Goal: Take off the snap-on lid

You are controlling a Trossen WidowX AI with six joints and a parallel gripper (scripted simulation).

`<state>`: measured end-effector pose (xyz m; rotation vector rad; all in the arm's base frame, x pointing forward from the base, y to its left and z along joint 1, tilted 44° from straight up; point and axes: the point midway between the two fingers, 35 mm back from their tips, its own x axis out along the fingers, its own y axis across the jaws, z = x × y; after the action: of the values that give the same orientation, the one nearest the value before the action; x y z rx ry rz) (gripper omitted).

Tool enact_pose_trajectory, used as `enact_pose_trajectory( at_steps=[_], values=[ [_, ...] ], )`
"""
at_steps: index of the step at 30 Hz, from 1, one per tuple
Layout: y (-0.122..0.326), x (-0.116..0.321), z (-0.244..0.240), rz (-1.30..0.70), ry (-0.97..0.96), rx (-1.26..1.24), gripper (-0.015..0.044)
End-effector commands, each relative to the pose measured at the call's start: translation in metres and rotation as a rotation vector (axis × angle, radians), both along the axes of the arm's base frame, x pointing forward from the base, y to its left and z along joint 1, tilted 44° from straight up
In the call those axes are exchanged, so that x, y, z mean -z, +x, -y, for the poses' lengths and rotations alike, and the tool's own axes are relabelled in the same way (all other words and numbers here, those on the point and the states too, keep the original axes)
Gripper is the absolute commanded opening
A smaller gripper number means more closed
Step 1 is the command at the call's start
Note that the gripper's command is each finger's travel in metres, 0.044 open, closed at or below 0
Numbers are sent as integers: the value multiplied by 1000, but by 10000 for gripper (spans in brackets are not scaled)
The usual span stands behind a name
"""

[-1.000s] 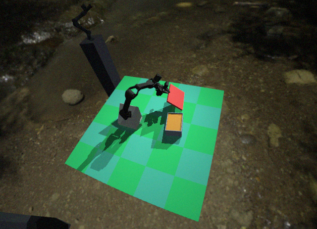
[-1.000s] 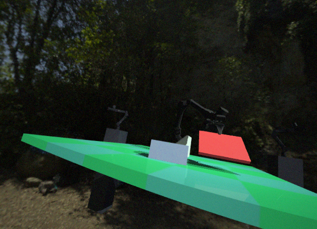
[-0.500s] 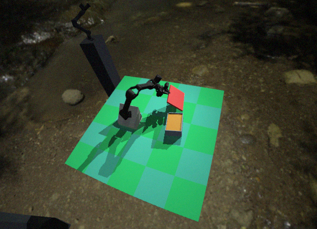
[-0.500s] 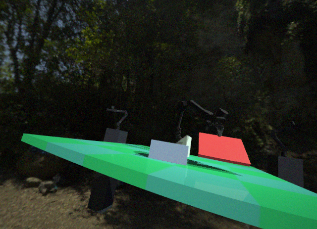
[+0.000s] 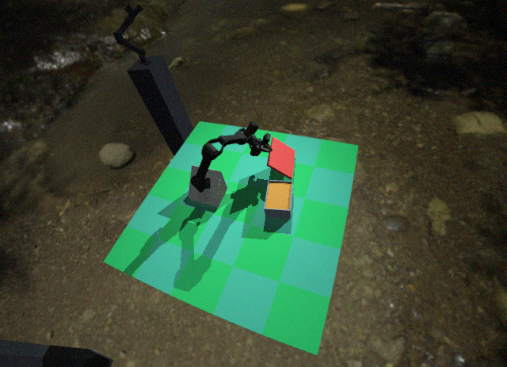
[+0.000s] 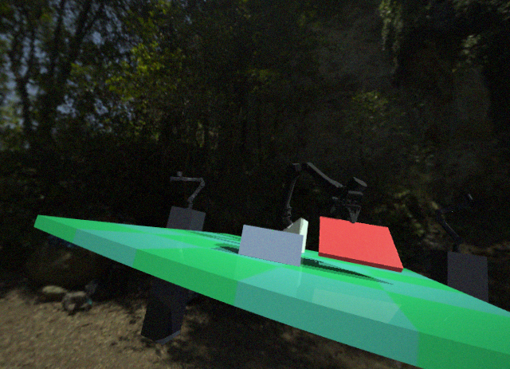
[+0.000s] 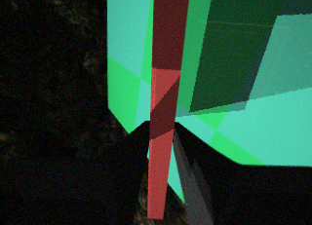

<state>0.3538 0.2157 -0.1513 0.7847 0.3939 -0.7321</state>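
The gripper (image 5: 270, 149) (image 6: 353, 221) (image 7: 162, 125) is shut on one edge of the red lid (image 5: 281, 158) (image 6: 357, 243) (image 7: 167, 95). The lid is off the box and tilted steeply, with the held edge uppermost and the far edge lower. Whether the low edge touches the table cannot be told. The grey storage box (image 5: 278, 212) (image 6: 269, 245) stands upright and open on the table, with an orange-coloured interior (image 5: 279, 195). In the top view the lid hangs just beyond the box, apart from it. The wrist view shows the lid nearly edge-on between the dark fingers.
The green and teal chequered table (image 5: 310, 265) (image 6: 185, 270) carries the box and the arm's grey base block (image 5: 211, 191). The table's back edge is close beyond the lid in the top view. Other arms on dark pillars (image 5: 158, 97) stand off the table.
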Motion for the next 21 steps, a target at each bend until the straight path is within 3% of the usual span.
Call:
enact_pose_trajectory(
  at_steps=[1,21],
  values=[
    [0,2,1,4,2,-3,0],
    [-1,14,12,4,2,-3,0]
  ],
)
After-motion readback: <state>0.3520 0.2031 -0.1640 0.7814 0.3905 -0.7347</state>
